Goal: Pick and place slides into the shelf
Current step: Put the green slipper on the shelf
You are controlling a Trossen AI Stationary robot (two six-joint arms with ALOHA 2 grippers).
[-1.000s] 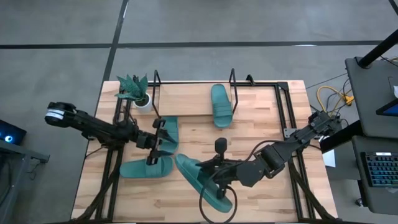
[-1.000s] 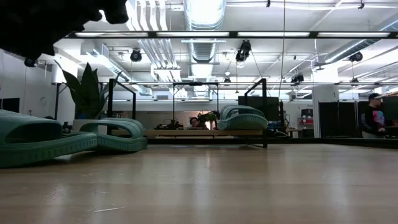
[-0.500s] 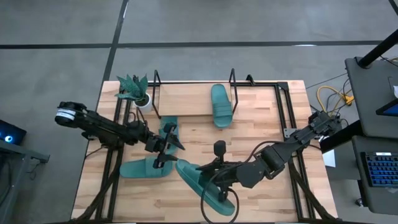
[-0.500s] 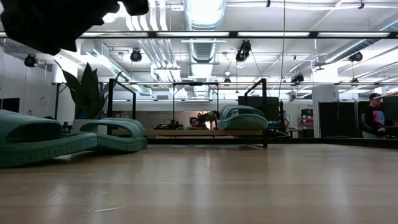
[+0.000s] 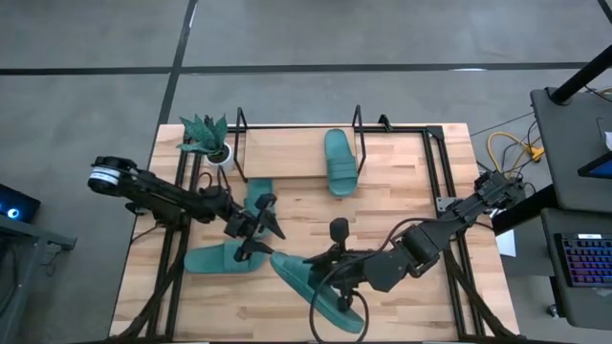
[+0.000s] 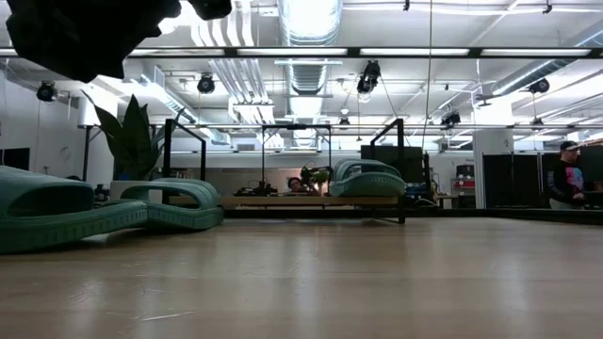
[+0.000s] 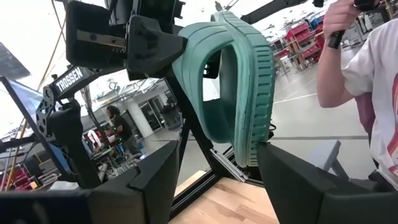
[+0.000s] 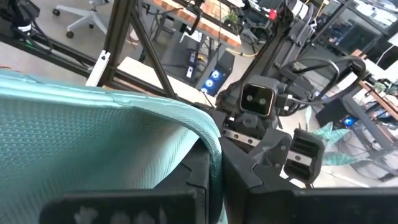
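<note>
on the shelf [image 5: 287, 153] at the back, only one of the four slides [image 5: 339, 161] in place so far; three left on the table [image 5: 421, 182]. from left to right: one flat near the front left [image 5: 212, 258], one behind it beside the left gripper [image 5: 256, 227], jaws half open, holding nothing, facing the lifted slide [image 5: 311, 282]. this one held up on its edge by the right gripper [image 5: 330, 266], jaws clamped tight on its side. probably about a quarter done.
</note>
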